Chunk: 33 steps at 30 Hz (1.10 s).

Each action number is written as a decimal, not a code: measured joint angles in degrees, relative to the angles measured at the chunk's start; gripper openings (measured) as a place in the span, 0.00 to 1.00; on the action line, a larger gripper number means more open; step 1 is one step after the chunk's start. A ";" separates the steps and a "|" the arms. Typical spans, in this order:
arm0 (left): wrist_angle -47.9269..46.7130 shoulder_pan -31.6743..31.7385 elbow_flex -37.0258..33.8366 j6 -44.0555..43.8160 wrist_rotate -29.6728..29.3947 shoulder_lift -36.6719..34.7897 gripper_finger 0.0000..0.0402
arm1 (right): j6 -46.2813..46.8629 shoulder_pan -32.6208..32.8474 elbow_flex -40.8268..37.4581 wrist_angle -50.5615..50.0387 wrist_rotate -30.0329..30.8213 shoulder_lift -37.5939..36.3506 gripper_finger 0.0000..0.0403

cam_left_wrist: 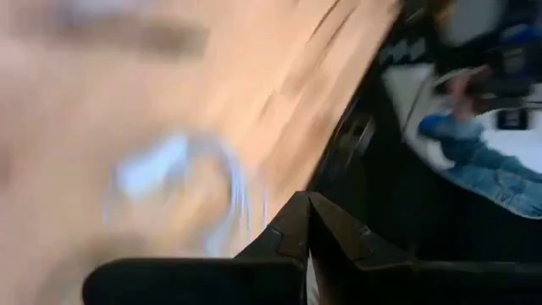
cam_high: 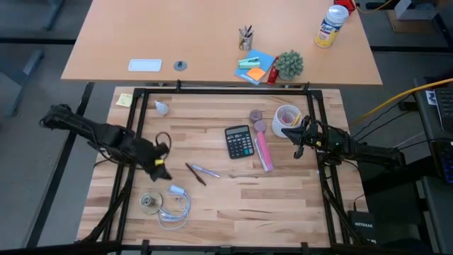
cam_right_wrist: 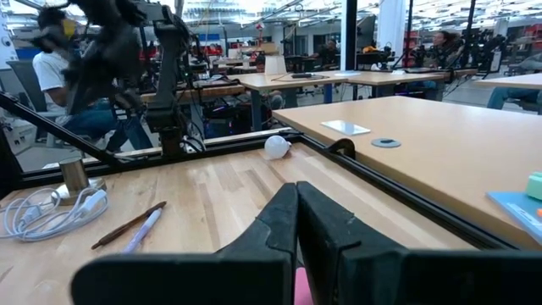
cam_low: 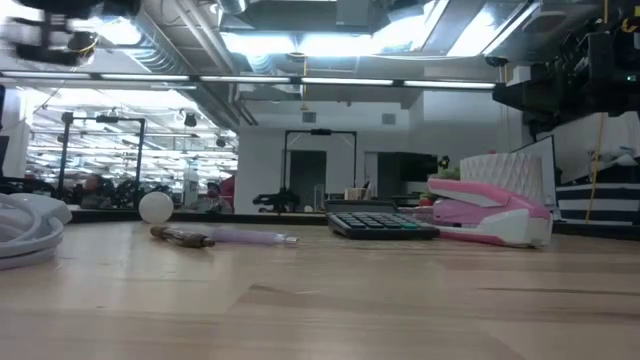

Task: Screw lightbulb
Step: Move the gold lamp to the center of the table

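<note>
The fingers of the left gripper [cam_high: 161, 170] are pressed together on nothing, held above the socket and cord [cam_high: 174, 204], probably in transit. The right gripper [cam_high: 300, 134], likewise closed and empty, is parked beside the white lattice cup. The lightbulb [cam_high: 161, 108] is left untouched near the table's far-left corner, well apart from the socket it must be screwed into.

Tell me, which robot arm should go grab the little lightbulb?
Probably the left. Its end effector hangs over the table's left side, where the lightbulb lies by the back rail. The right end effector sits across the table, past the calculator.
</note>
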 joint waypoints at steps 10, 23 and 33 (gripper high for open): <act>3.25 -5.08 0.27 -33.92 17.54 9.04 0.00 | 0.48 0.00 0.00 -0.09 -2.90 0.00 0.04; -0.71 -10.91 0.27 -49.84 18.77 10.96 0.26 | 0.47 0.00 0.00 -0.29 -6.03 0.00 0.38; -2.28 -12.55 0.25 -49.94 18.21 21.05 0.34 | 0.44 0.00 0.00 -1.07 -6.03 -0.02 0.50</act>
